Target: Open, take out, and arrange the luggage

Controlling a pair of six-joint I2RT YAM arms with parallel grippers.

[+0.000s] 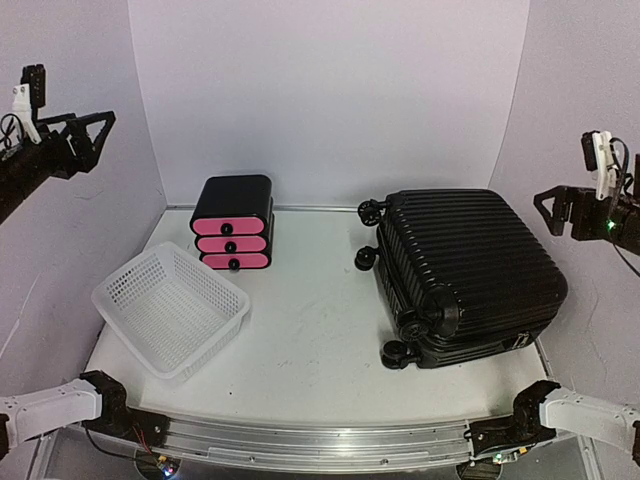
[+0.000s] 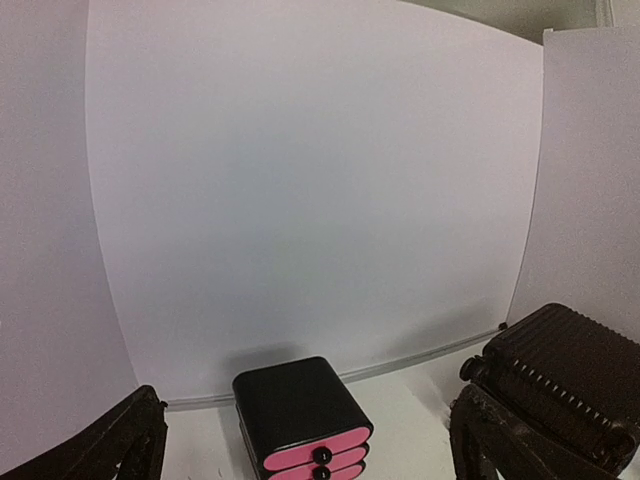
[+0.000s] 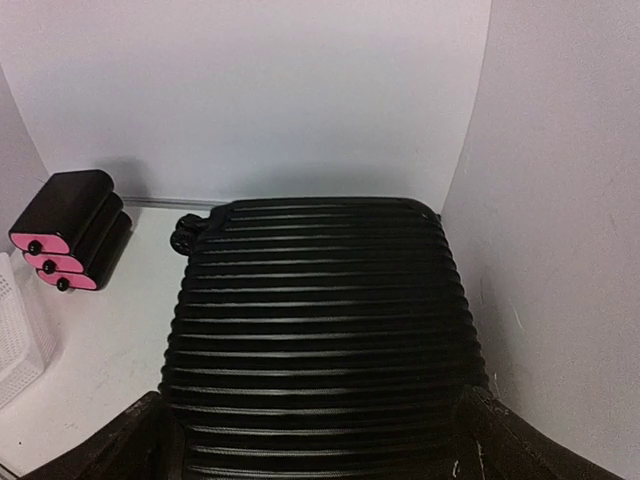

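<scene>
Black luggage [image 1: 465, 275] lying shut on the table [image 1: 310, 330]; left gripper [image 2: 305, 455] up high, spread wide apart; right gripper [image 3: 320, 450] up high, spread apart too.

Left arm [image 1: 40, 160]: you see matte black, boxy segments. Left white bracket [image 1: 22, 100] on top, thin black cable [image 1: 8, 128] looping beside it. Left gripper [image 1: 98, 128]: black, triangular open-frame fingers. Right arm [image 1: 622, 222]: same black build for you, right white bracket [image 1: 599, 152] on top, tiny green light [image 1: 610, 225] glowing. Right gripper [image 1: 548, 205]: black, angular. Down low, your lower links [image 1: 45, 410] are white and rounded, meeting black joint housings [image 1: 105, 398]. Thin wires [image 1: 140, 442] trail under left base. Wrist views give you dark, rough-edged fingertips [image 2: 110, 450].
</scene>
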